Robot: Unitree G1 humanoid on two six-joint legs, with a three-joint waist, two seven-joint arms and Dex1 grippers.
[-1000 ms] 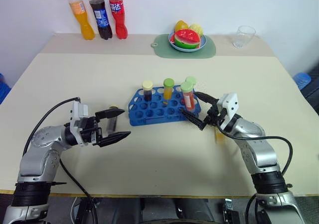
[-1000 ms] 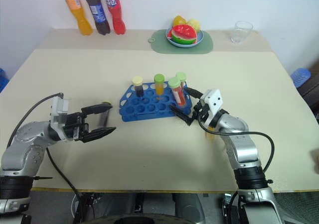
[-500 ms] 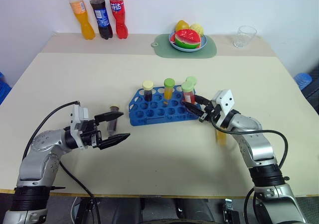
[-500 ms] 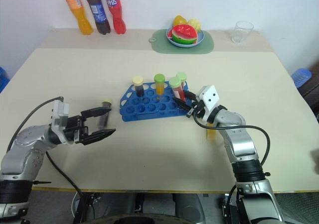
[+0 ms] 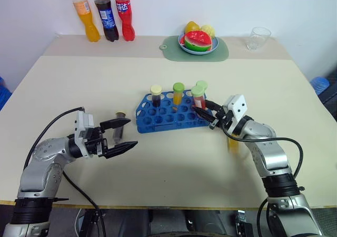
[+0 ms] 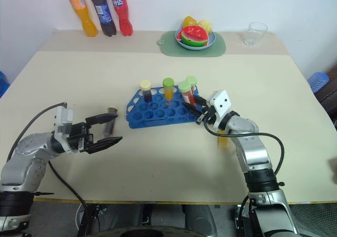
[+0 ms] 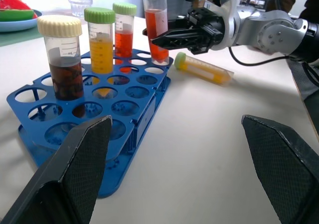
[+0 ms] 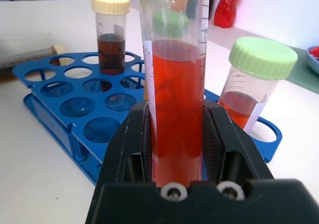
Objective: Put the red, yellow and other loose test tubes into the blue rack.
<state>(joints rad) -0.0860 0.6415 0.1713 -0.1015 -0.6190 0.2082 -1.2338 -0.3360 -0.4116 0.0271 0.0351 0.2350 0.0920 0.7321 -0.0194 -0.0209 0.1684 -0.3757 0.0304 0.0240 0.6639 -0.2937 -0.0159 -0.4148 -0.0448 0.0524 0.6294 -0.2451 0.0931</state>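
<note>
My right gripper (image 5: 210, 116) is clamping the red tube (image 8: 177, 89) low on its body, fingers (image 8: 124, 149) pressing either side, tube standing upright at the right end of the blue rack (image 5: 171, 116). Its green cap is sitting up top. My left gripper (image 5: 121, 135) is hanging wide apart, holding nothing, left of the rack, well above the table (image 5: 168, 163).

In the rack I'm seeing four tubes upright: a dark brown tube (image 7: 62, 59) with a cream cap nearest my left side, a yellow tube (image 7: 101, 47) with a green cap beside it, then a second red-orange tube (image 7: 123, 32) with a green cap behind, and the one I'm gripping.

Still loose: another yellow tube (image 7: 202, 69) with a green cap is lying flat on the table just right of the rack, close under my right arm. A dark tube with a tan cap (image 5: 118, 126) is lying on the table left of the rack, between my left fingers as seen from above; they're well above it, not touching it.
</note>
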